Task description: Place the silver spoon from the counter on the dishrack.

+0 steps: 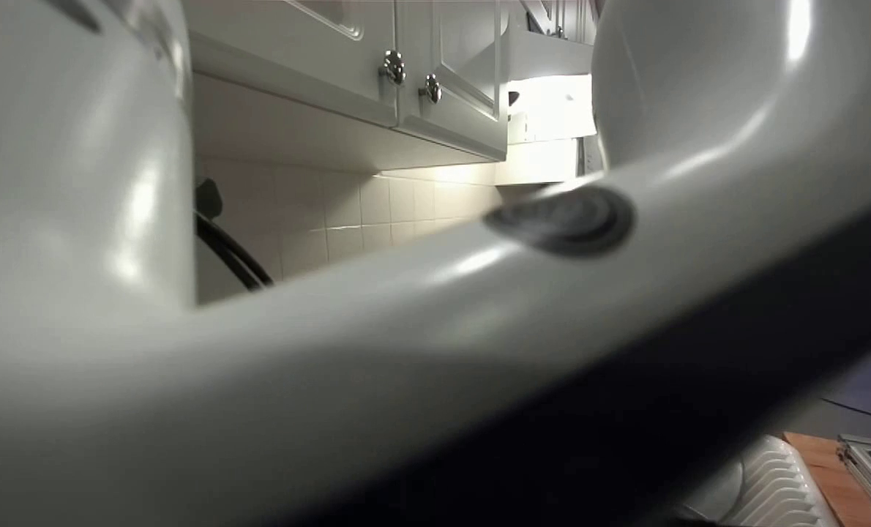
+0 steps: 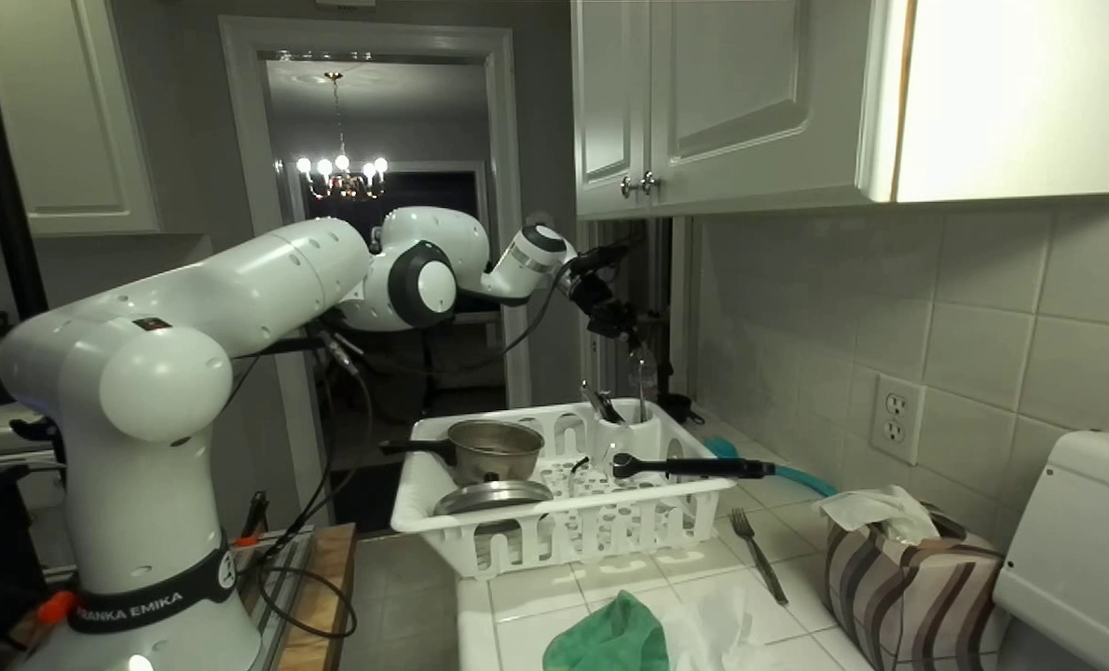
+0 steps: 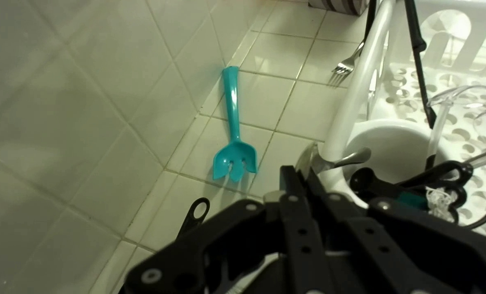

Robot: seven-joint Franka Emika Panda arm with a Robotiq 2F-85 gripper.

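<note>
Tiled table (image 3: 263, 98) at upper middle of the wrist view | silver spoon (image 3: 324, 165) right of centre, far end seen against the white cup (image 3: 394, 141) | pincer (image 3: 301, 174) clamped on it | looks light, stiff, slippery; slim handle suits a firm hold

The dishrack (image 2: 610, 503) is white, cloth (image 2: 608, 637) green, box (image 2: 909, 596) brown-striped, spoon (image 3: 325, 164) seemingly silver.

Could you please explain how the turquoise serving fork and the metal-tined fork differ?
The turquoise serving fork has a broad, scooped head; the metal-tined fork has a narrow one. The serving fork lies nearer the wall, the metal-tined fork nearer the dishrack. Both lie on the counter.
</note>
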